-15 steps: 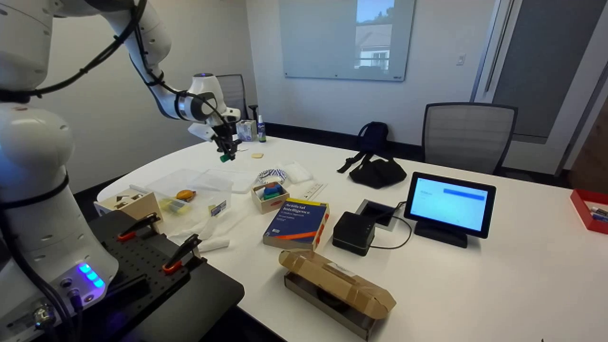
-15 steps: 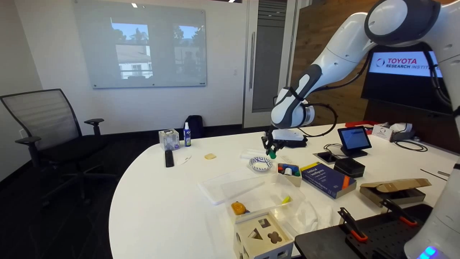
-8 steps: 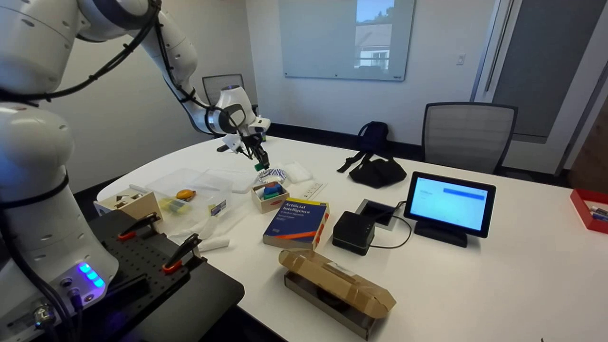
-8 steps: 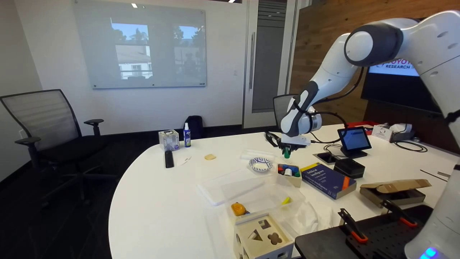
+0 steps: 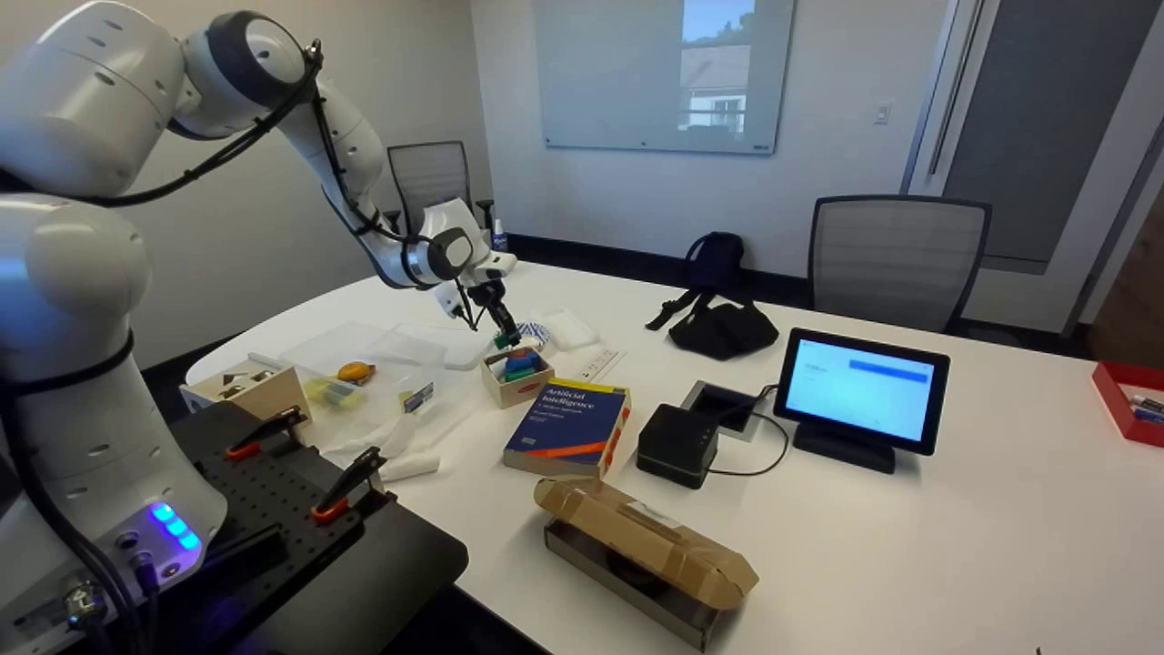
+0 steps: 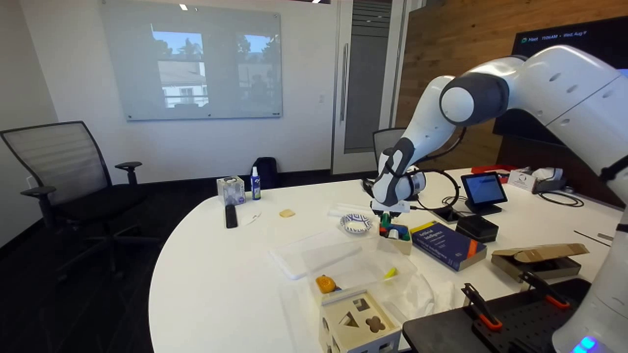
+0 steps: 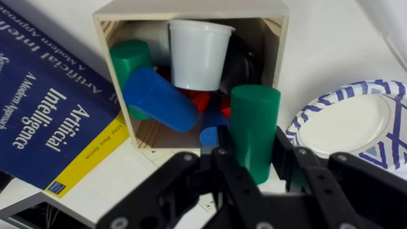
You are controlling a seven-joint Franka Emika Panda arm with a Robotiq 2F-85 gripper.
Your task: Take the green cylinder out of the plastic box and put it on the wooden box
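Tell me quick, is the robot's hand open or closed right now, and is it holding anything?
Hand: closed, holding the green cylinder.

The green cylinder (image 7: pixel 253 135) is clamped in my pincer (image 7: pixel 251 133), its deep-green sides smooth and straight, one flat round end showing in my wrist view. I hold it clear of the plastic box (image 6: pixel 355 269), at one corner of the wooden box (image 7: pixel 190 8); whether it touches the rim I cannot tell. The wooden box is small, pale and open-topped, and stands upright on the table (image 6: pixel 221 284). The plastic box is see-through and whitish, and sits on the same table, near the wooden one but apart.
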